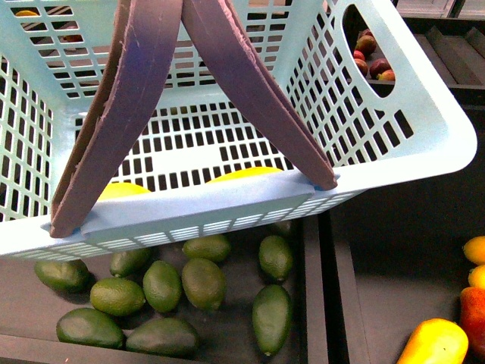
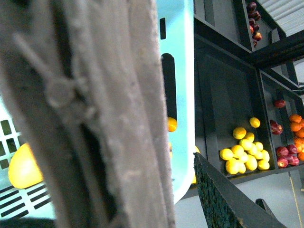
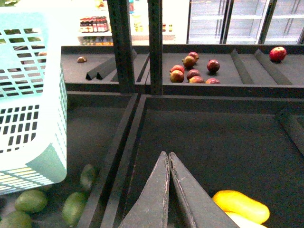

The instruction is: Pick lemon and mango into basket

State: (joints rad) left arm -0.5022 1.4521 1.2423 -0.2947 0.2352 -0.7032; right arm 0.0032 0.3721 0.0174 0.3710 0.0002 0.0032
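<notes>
Hanging above a bin of avocados, the basket fills the front view, its two brown handles raised together, with yellow fruit on its floor. The right gripper has its fingers pressed together over a dark bin near a mango. The left gripper is clamped on the handles.
</notes>
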